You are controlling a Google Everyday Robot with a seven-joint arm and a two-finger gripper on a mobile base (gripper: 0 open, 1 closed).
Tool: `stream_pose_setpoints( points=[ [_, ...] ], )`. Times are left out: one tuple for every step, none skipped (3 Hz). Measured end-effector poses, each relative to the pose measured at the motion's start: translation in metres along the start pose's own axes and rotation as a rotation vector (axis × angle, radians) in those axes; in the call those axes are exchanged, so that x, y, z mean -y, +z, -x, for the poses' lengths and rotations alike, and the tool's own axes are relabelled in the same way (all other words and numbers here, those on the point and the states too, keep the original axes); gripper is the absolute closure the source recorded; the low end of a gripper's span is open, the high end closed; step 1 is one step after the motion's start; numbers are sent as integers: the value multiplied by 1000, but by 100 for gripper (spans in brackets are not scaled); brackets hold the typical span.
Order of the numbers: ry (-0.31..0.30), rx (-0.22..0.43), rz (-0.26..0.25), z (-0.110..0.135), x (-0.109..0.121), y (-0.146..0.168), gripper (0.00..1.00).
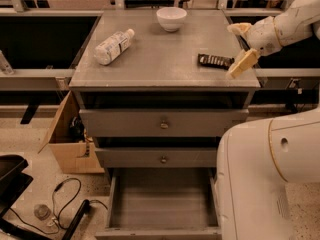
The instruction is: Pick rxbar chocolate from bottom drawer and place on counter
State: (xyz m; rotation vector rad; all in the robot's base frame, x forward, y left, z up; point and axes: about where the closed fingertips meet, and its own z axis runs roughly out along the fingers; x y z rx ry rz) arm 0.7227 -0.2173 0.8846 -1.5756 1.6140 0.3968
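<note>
Nearest, the bottom drawer [162, 204] stands pulled out below two closed knobbed drawers [164, 123], beside the robot's white base [270, 179]. On the counter [160, 59] the rxbar chocolate [215, 60] lies flat near the right front corner, with the gripper [240, 46] just to its right, jaws spread apart and holding nothing, the lower finger close beside the bar's end. Farther back lie a bottle [113, 46] on its side at left and a white bowl [171, 18] by the rear edge
</note>
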Motion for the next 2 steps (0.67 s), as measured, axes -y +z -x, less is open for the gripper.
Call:
stream_pose_setpoints(
  points=[
    [-70, 20, -78, 32, -3, -63, 0],
    [-135, 67, -250, 65, -6, -146, 0]
  ],
)
